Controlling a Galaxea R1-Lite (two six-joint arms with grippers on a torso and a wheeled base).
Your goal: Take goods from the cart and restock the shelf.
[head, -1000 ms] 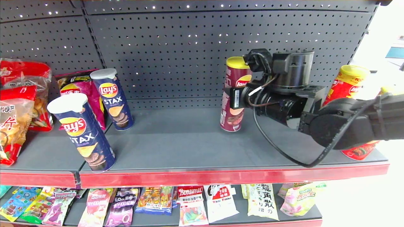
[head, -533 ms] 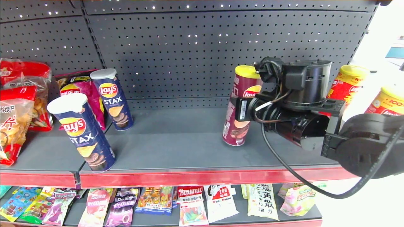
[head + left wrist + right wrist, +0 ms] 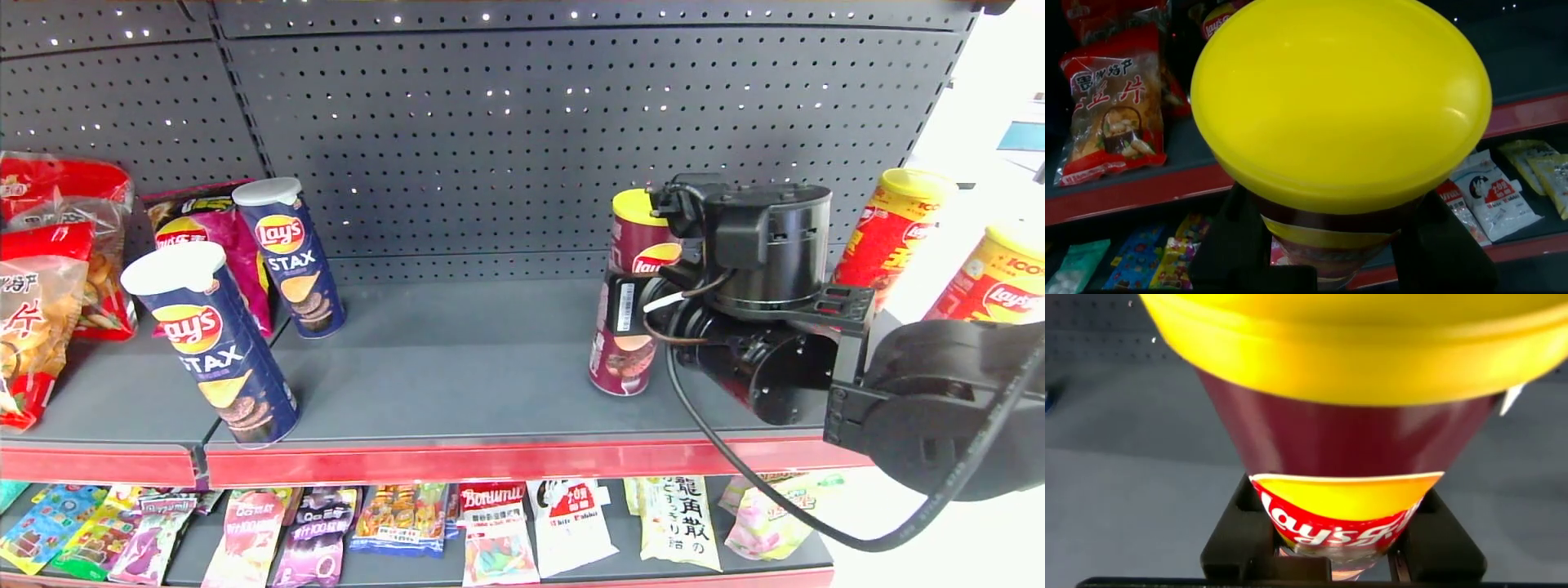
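Observation:
A maroon chips can (image 3: 630,343) with a yellow lid stands upright on the right part of the grey shelf (image 3: 457,367), its base at or just above the board. My right gripper (image 3: 645,306) is shut on its middle from the right side. The right wrist view looks down the same maroon can (image 3: 1347,449), which sits between the black fingers of the right gripper (image 3: 1343,555). In the left wrist view my left gripper (image 3: 1331,261) is shut on another yellow-lidded can (image 3: 1339,98), held out in front of the shelves.
Two blue cans (image 3: 216,347) (image 3: 290,253) and snack bags (image 3: 49,269) occupy the shelf's left part. Two red cans (image 3: 890,220) (image 3: 1000,278) stand at the far right. A pegboard wall closes the back. Candy bags (image 3: 490,531) line the lower shelf.
My right arm has drawn the maroon can toward the shelf's front and to the right and lowered it. The can tilted on the way and now stands upright.

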